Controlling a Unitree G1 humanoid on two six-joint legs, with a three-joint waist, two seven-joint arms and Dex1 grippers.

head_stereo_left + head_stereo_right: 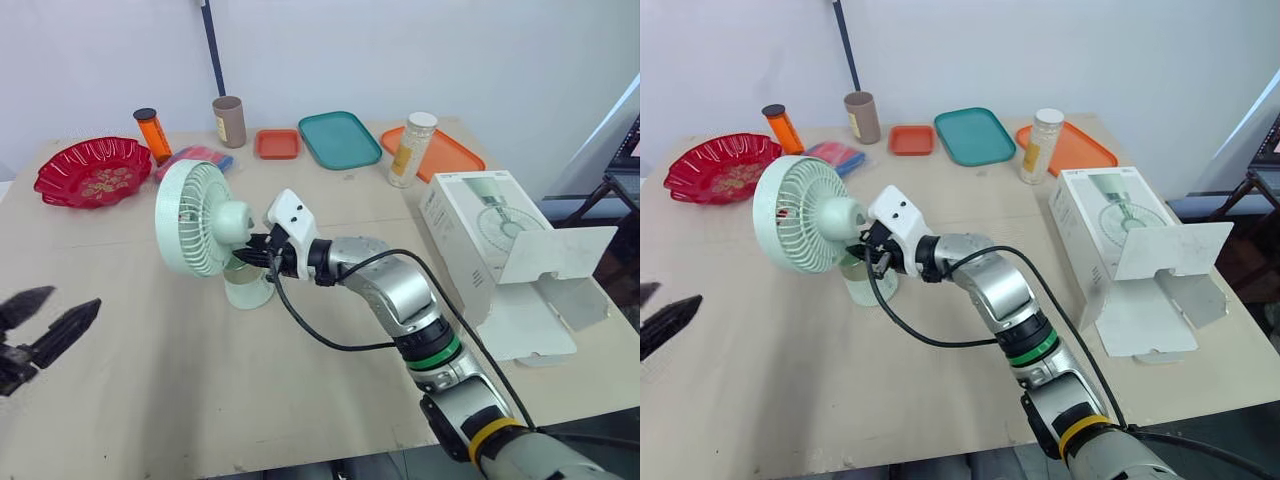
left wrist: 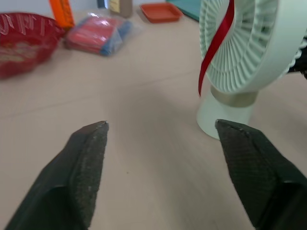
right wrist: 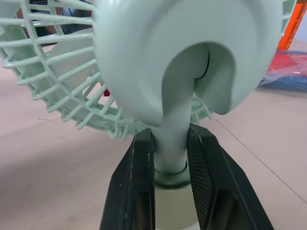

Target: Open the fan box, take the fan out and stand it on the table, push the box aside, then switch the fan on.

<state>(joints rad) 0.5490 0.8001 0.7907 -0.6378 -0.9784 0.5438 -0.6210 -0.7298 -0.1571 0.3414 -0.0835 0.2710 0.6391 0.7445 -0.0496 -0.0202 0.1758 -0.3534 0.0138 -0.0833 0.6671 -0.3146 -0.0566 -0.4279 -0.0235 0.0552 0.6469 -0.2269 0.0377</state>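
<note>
Right arm (image 1: 400, 290) outstretched, right gripper (image 3: 170, 139) clasping fan (image 1: 190, 215) neck

A fan (image 1: 197, 215) of smooth pale-green plastic with a soft sheen is pictured on a table (image 1: 150, 400) of matt, light wood-look board. The box (image 1: 475, 235) is made of white card, faintly glossy on its printed faces. The fingers (image 2: 81, 167) of the left gripper (image 2: 160, 123) are faced in black, finely grained matt material. The right arm (image 1: 400, 290) is cased in satin silver metal. A red bowl (image 1: 90, 170) is rendered glossy, a teal tray (image 1: 340, 138) in smooth plastic, and a packet (image 2: 98, 34) is wrapped in shiny clear film.
</note>
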